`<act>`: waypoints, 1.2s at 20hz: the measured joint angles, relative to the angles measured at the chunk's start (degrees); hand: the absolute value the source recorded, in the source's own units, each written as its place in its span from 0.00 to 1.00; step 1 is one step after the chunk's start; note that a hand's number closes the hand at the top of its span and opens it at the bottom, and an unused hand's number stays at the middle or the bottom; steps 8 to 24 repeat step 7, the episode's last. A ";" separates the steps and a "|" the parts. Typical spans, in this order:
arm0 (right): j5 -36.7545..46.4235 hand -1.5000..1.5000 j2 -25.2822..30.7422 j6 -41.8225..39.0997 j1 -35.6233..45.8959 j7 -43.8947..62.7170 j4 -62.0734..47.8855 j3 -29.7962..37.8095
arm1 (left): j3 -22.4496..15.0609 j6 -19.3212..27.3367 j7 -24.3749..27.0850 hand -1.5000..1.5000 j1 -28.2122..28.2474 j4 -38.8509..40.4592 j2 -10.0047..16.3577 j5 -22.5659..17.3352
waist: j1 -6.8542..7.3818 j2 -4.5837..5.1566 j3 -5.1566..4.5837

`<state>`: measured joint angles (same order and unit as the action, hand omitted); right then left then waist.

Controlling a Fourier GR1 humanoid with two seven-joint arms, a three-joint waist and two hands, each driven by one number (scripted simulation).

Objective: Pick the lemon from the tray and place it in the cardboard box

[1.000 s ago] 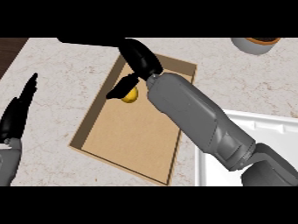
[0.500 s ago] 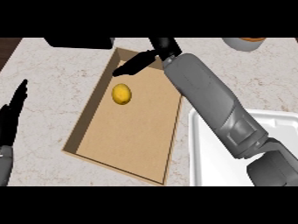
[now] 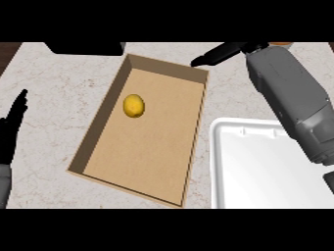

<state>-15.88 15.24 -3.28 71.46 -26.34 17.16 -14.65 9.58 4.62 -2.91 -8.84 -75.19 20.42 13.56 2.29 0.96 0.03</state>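
The yellow lemon [image 3: 133, 105] lies on the floor of the brown cardboard box [image 3: 104, 125], in its far half, with nothing touching it. My right hand [image 3: 216, 54] hovers beyond the box's far right corner, fingers straight and open, holding nothing. The white tray [image 3: 271, 166] sits to the right of the box, partly under my right forearm. My left hand [image 3: 3, 139] rests open at the left edge, fingers pointing up.
A black object [image 3: 84, 47] stands at the counter's far edge behind the box. An orange-rimmed thing [image 3: 281, 44] peeks out behind my right hand. Dark wood floor shows at the far left corner.
My right hand let go of the lemon, which now lies in the box, and the hand rose and drew away to the right past the box's far corner.
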 measured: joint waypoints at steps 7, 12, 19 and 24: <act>2.35 0.00 9.39 -10.35 -1.41 -6.08 -5.24 0.48 | -0.45 -0.06 -0.73 0.50 0.69 -1.83 -0.48 0.40 | 0.51 0.22 0.05; 2.35 0.00 9.39 -10.35 -1.41 -6.08 -5.24 0.48 | -0.45 -0.06 -0.73 0.50 0.69 -1.83 -0.48 0.40 | 0.51 0.22 0.05; 2.35 0.00 9.39 -10.35 -1.41 -6.08 -5.24 0.48 | -0.45 -0.06 -0.73 0.50 0.69 -1.83 -0.48 0.40 | 0.51 0.22 0.05; 2.35 0.00 9.39 -10.35 -1.41 -6.08 -5.24 0.48 | -0.45 -0.06 -0.73 0.50 0.69 -1.83 -0.48 0.40 | 0.51 0.22 0.05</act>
